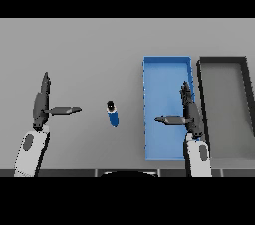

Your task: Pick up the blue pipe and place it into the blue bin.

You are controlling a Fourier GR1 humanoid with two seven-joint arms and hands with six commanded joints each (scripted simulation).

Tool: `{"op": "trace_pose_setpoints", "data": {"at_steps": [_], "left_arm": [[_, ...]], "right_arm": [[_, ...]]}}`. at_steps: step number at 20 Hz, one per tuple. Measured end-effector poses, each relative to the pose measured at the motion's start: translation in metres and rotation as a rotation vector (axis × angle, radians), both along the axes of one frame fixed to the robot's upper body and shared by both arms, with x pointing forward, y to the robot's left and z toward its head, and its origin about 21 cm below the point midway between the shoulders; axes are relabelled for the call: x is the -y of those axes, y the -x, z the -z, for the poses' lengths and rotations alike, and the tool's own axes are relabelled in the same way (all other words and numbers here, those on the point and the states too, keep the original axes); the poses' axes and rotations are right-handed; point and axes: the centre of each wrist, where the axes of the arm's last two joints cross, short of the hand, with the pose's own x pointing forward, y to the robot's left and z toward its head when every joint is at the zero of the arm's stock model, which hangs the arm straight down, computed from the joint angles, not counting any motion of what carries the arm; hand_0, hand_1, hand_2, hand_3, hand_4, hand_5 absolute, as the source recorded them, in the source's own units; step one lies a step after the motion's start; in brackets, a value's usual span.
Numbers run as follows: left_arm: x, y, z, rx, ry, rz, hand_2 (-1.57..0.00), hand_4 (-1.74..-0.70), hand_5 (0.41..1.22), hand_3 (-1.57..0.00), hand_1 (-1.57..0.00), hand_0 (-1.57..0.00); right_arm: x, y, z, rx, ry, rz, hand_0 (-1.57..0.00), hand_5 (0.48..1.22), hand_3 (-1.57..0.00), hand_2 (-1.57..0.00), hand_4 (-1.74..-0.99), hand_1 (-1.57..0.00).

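A grey table [89,45] seen from above, from the robot's head. A short blue pipe [113,115] with a dark opening at its upper end stands upright near the middle of the table. Nothing touches it.

Just beside it, toward the table's right side, sits the blue bin [147,119], a long open rectangular tray whose long sides run near to far. Touching or nearly touching the bin's right wall is a grey bin [201,69] with a dark rim, closer to the right edge.

The left hand [42,104] hovers over the left part of the table, well apart from the pipe. Its fingers are straight and point toward the far edge, with the thumb stretched out sideways toward the pipe; it holds nothing.

The right hand [189,112] hangs over the right wall of the blue bin, fingers likewise straight, thumb spread toward the pipe, empty.

Both hands look like a neutral ready pose, so the pick appears not yet begun. The right hand is the nearer to the bin, and the pipe lies between the two hands, so either could plausibly reach it.
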Motion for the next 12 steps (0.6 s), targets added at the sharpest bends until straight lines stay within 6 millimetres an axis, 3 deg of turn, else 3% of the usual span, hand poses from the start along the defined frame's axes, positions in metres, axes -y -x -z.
{"op": "trace_pose_setpoints", "data": {"at_steps": [6, 8, 11, 12], "left_arm": [[-0.007, 0.000, 0.003, -0.006, -0.008, -0.006, 0.00, -1.07, 0.591, 0.00, 0.00, 0.00], [-0.028, 0.004, -0.010, -0.008, -0.120, 0.271, 0.00, -1.07, 0.589, 0.00, 0.00, 0.00], [-0.044, -0.003, -0.020, -0.040, -0.146, 0.376, 0.00, -1.08, 0.591, 0.00, 0.00, 0.00], [-0.039, -0.001, -0.017, -0.035, -0.144, 0.402, 0.00, -1.08, 0.596, 0.00, 0.00, 0.00]], "right_arm": [[-0.005, -0.006, -0.001, -0.009, -0.002, -0.003, 0.00, 0.617, 0.00, 0.00, -1.225, 0.00], [0.000, 0.010, -0.005, 0.090, 0.149, -0.100, 0.00, 0.618, 0.00, 0.00, -1.225, 0.00], [-0.001, 0.022, -0.012, 0.093, 0.223, -0.145, 0.00, 0.618, 0.00, 0.00, -1.215, 0.00], [0.002, 0.022, -0.014, 0.082, 0.249, -0.140, 0.00, 0.614, 0.00, 0.00, -1.203, 0.00]]}}
